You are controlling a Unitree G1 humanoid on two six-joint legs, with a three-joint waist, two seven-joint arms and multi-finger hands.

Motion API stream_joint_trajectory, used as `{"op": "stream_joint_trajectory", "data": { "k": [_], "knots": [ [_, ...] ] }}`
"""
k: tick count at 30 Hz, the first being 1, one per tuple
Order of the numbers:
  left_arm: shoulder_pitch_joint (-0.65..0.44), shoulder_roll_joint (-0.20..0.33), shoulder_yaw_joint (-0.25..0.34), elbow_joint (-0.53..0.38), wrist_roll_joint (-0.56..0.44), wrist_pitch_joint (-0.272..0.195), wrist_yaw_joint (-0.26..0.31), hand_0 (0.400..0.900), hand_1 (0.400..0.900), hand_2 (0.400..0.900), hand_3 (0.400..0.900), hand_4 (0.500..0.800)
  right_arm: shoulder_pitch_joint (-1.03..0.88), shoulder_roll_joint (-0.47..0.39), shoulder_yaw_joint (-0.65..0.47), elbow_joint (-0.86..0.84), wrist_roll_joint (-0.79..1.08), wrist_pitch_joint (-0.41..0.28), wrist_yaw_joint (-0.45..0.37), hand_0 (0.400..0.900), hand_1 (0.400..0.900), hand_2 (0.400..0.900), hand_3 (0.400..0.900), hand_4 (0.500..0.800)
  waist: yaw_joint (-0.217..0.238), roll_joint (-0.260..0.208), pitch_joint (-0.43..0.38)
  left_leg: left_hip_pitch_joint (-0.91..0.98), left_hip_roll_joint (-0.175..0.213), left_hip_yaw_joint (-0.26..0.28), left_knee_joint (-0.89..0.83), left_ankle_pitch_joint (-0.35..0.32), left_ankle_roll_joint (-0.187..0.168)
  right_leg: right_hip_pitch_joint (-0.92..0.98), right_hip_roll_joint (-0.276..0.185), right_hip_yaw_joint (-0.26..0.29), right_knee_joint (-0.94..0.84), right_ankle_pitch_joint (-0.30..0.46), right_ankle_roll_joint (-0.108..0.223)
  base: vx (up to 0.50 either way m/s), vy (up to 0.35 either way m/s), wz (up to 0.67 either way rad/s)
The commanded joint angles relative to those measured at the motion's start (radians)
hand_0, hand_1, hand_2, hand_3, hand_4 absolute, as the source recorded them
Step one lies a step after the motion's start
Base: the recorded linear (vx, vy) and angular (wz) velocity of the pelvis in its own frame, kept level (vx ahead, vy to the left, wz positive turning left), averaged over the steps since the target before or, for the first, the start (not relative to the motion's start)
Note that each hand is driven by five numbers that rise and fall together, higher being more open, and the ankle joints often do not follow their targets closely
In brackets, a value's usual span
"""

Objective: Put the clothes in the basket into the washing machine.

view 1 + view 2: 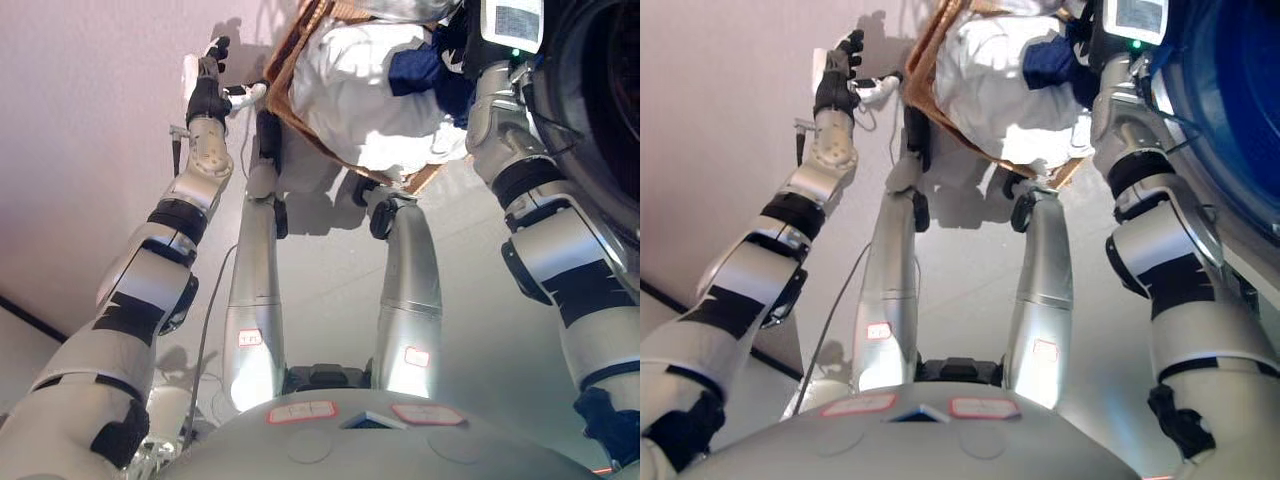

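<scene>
A brown wicker basket (290, 105) is seen on the pale floor, just ahead of the robot, piled above its rim with clothes. A large white garment (365, 90) is heaped across the top, with a dark blue piece (415, 70) tucked against its far right side. The washing machine's dark round opening (600, 110) is seen at the right edge, just beside the basket.

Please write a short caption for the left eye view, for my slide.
Left hand raised beside the wicker basket of white and blue clothes.

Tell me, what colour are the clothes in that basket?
Mostly white clothes, with one dark blue piece, in the basket; clearest in the left eye view.
</scene>
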Motion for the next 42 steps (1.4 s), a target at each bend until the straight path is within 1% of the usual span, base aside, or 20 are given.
{"op": "stream_joint_trajectory", "data": {
  "k": [1, 2, 3, 13, 14, 15, 16, 17, 18, 19, 20, 21, 24, 26, 27, 28, 30, 34, 38, 42],
  "knots": [
    [0.106, -0.011, 0.063, 0.063, 0.007, -0.036, 0.015, 0.9, 0.9, 0.9, 0.9, 0.8, 0.103, -0.023, -0.01, 0.016, 0.083, -0.018, -0.05, 0.4, 0.4, 0.4, 0.4, 0.5, -0.041, 0.045, -0.177, 0.068, -0.033, 0.034, -0.04, -0.114, 0.027, 0.075, 0.096, 0.057, -0.27, 0.229, 0.012, 0.01, 0.013, -0.1],
    [0.112, -0.009, 0.069, 0.067, 0.008, -0.038, 0.011, 0.9, 0.9, 0.9, 0.9, 0.8, 0.12, -0.021, -0.025, -0.003, 0.1, -0.025, -0.047, 0.4, 0.4, 0.4, 0.4, 0.5, -0.047, 0.045, -0.175, 0.102, -0.03, 0.036, -0.067, -0.109, 0.025, 0.107, 0.094, 0.061, -0.307, 0.244, 0.015, -0.06, 0.032, -0.1],
    [0.119, -0.004, 0.075, 0.071, 0.01, -0.04, 0.005, 0.9, 0.9, 0.9, 0.9, 0.8, 0.144, -0.016, -0.057, -0.026, 0.132, -0.039, -0.041, 0.4, 0.4, 0.4, 0.4, 0.5, -0.057, 0.045, -0.171, 0.143, -0.034, 0.044, -0.117, -0.065, 0.029, 0.146, 0.091, 0.066, -0.376, 0.295, 0.014, -0.05, 0.051, -0.15],
    [0.154, 0.008, 0.113, 0.101, 0.027, -0.038, -0.011, 0.9, 0.9, 0.9, 0.9, 0.8, 0.268, 0.007, -0.183, -0.088, 0.259, -0.081, -0.024, 0.4, 0.4, 0.4, 0.4, 0.5, -0.088, 0.04, -0.156, 0.349, -0.058, 0.083, -0.275, -0.017, 0.029, 0.355, 0.098, 0.107, -0.589, 0.375, 0.025, 0.03, 0.034, -0.14],
    [0.271, -0.002, 0.152, 0.16, 0.11, -0.027, 0.032, 0.9, 0.9, 0.9, 0.9, 0.8, 0.319, 0.012, -0.235, -0.146, 0.306, -0.118, -0.038, 0.4, 0.4, 0.4, 0.4, 0.5, -0.081, 0.034, -0.158, 0.376, -0.06, 0.081, -0.292, -0.01, 0.03, 0.383, 0.099, 0.111, -0.61, 0.383, 0.026, 0.04, -0.02, 0.08],
    [0.38, -0.024, 0.165, 0.126, 0.131, -0.039, 0.016, 0.9, 0.9, 0.9, 0.9, 0.8, 0.364, 0.012, -0.279, -0.173, 0.379, -0.143, -0.026, 0.4, 0.4, 0.4, 0.4, 0.5, -0.072, 0.036, -0.157, 0.389, -0.065, 0.08, -0.307, -0.004, 0.031, 0.396, 0.094, 0.109, -0.622, 0.388, 0.026, 0.04, -0.02, 0.08],
    [0.383, -0.025, 0.165, 0.125, 0.132, -0.039, 0.017, 0.9, 0.9, 0.9, 0.9, 0.8, 0.367, 0.012, -0.279, -0.174, 0.379, -0.143, -0.026, 0.4, 0.4, 0.4, 0.4, 0.5, -0.072, 0.036, -0.158, 0.39, -0.065, 0.08, -0.308, -0.004, 0.031, 0.397, 0.094, 0.109, -0.623, 0.388, 0.026, 0.04, -0.009, 0.04],
    [0.451, -0.065, 0.184, 0.122, 0.138, -0.017, 0.023, 0.9, 0.9, 0.9, 0.9, 0.8, 0.455, 0.055, -0.393, -0.232, 0.579, -0.215, -0.016, 0.4, 0.4, 0.4, 0.4, 0.5, -0.069, 0.036, -0.153, 0.429, -0.066, 0.087, -0.329, 0.0, 0.032, 0.435, 0.094, 0.114, -0.643, 0.392, 0.029, 0.04, 0.028, -0.13],
    [0.451, -0.068, 0.173, 0.101, 0.145, -0.027, 0.03, 0.9, 0.9, 0.9, 0.9, 0.8, 0.47, 0.08, -0.44, -0.227, 0.679, -0.245, 0.0, 0.4, 0.4, 0.4, 0.4, 0.5, -0.071, 0.036, -0.147, 0.448, -0.069, 0.089, -0.337, -0.001, 0.034, 0.45, 0.093, 0.121, -0.649, 0.395, 0.029, 0.05, 0.024, -0.07],
    [0.519, -0.063, 0.155, -0.019, 0.049, -0.116, -0.07, 0.9, 0.9, 0.9, 0.9, 0.8, 0.478, 0.089, -0.507, -0.219, 0.787, -0.272, 0.018, 0.4, 0.4, 0.4, 0.4, 0.5, -0.058, 0.044, -0.141, 0.462, -0.076, 0.085, -0.343, 0.0, 0.035, 0.467, 0.087, 0.121, -0.658, 0.391, 0.028, 0.03, 0.024, -0.09],
    [0.492, -0.088, 0.162, 0.007, 0.057, -0.08, -0.033, 0.9, 0.9, 0.9, 0.9, 0.8, 0.486, 0.118, -0.531, -0.234, 0.866, -0.336, 0.006, 0.4, 0.4, 0.4, 0.4, 0.5, -0.06, 0.044, -0.138, 0.476, -0.075, 0.092, -0.348, -0.001, 0.035, 0.482, 0.09, 0.121, -0.663, 0.391, 0.029, 0.04, 0.009, -0.11],
    [0.472, -0.094, 0.149, 0.011, 0.05, -0.071, -0.011, 0.9, 0.9, 0.9, 0.9, 0.8, 0.494, 0.145, -0.546, -0.253, 0.966, -0.365, 0.036, 0.4, 0.4, 0.4, 0.4, 0.5, -0.064, 0.045, -0.135, 0.494, -0.075, 0.096, -0.355, -0.002, 0.038, 0.496, 0.089, 0.123, -0.668, 0.39, 0.029, 0.06, 0.033, -0.28],
    [0.437, -0.101, 0.142, 0.011, 0.023, -0.075, -0.008, 0.9, 0.9, 0.9, 0.9, 0.8, 0.472, 0.176, -0.608, -0.245, 1.122, -0.428, 0.05, 0.4, 0.4, 0.4, 0.4, 0.5, -0.066, 0.058, -0.128, 0.526, -0.076, 0.108, -0.354, -0.016, 0.045, 0.526, 0.093, 0.14, -0.679, 0.387, 0.026, 0.06, 0.054, -0.32],
    [0.424, -0.101, 0.143, 0.015, 0.016, -0.073, -0.007, 0.9, 0.9, 0.9, 0.9, 0.8, 0.464, 0.178, -0.621, -0.248, 1.164, -0.443, 0.059, 0.4, 0.4, 0.4, 0.4, 0.5, -0.064, 0.062, -0.126, 0.536, -0.075, 0.111, -0.355, -0.019, 0.047, 0.535, 0.096, 0.147, -0.679, 0.385, 0.024, 0.05, 0.022, -0.1],
    [0.565, -0.06, 0.162, -0.009, 0.164, -0.067, 0.033, 0.9, 0.9, 0.9, 0.9, 0.8, 0.453, 0.172, -0.708, -0.251, 1.235, -0.49, 0.051, 0.4, 0.4, 0.4, 0.4, 0.5, -0.033, 0.088, -0.129, 0.543, -0.077, 0.109, -0.357, -0.02, 0.052, 0.544, 0.091, 0.148, -0.679, 0.381, 0.022, 0.05, 0.012, 0.05],
    [0.577, -0.064, 0.178, 0.04, 0.149, -0.048, 0.029, 0.9, 0.9, 0.9, 0.9, 0.8, 0.452, 0.168, -0.705, -0.271, 1.238, -0.507, 0.045, 0.4, 0.4, 0.4, 0.4, 0.5, -0.027, 0.09, -0.13, 0.551, -0.077, 0.113, -0.361, -0.02, 0.052, 0.547, 0.092, 0.151, -0.678, 0.38, 0.023, 0.07, 0.016, 0.0],
    [0.569, -0.074, 0.185, 0.089, 0.152, -0.048, 0.033, 0.9, 0.9, 0.9, 0.9, 0.8, 0.458, 0.159, -0.692, -0.308, 1.24, -0.512, 0.05, 0.4, 0.4, 0.4, 0.4, 0.5, -0.028, 0.096, -0.135, 0.564, -0.078, 0.117, -0.372, -0.02, 0.053, 0.555, 0.093, 0.159, -0.685, 0.378, 0.022, 0.05, 0.03, -0.19],
    [0.584, -0.101, 0.189, 0.107, 0.14, -0.059, 0.04, 0.9, 0.9, 0.9, 0.9, 0.8, 0.455, 0.172, -0.723, -0.334, 1.259, -0.557, 0.024, 0.4, 0.4, 0.4, 0.4, 0.5, -0.018, 0.116, -0.152, 0.589, -0.075, 0.128, -0.403, -0.015, 0.053, 0.568, 0.093, 0.165, -0.698, 0.373, 0.022, 0.07, 0.026, -0.17],
    [0.593, -0.12, 0.184, 0.101, 0.112, -0.071, 0.024, 0.9, 0.9, 0.9, 0.9, 0.8, 0.453, 0.168, -0.756, -0.355, 1.263, -0.583, -0.004, 0.4, 0.4, 0.4, 0.4, 0.5, -0.01, 0.131, -0.168, 0.616, -0.078, 0.132, -0.44, -0.004, 0.051, 0.586, 0.093, 0.167, -0.713, 0.37, 0.023, 0.07, 0.007, -0.06],
    [0.631, -0.12, 0.162, 0.025, 0.062, -0.106, 0.001, 0.9, 0.9, 0.9, 0.9, 0.8, 0.353, 0.079, -0.809, -0.311, 1.262, -0.587, -0.058, 0.4, 0.4, 0.4, 0.4, 0.5, 0.026, 0.176, -0.18, 0.639, -0.087, 0.137, -0.475, 0.007, 0.049, 0.596, 0.086, 0.163, -0.725, 0.366, 0.028, 0.06, 0.017, -0.03]
  ]
}}
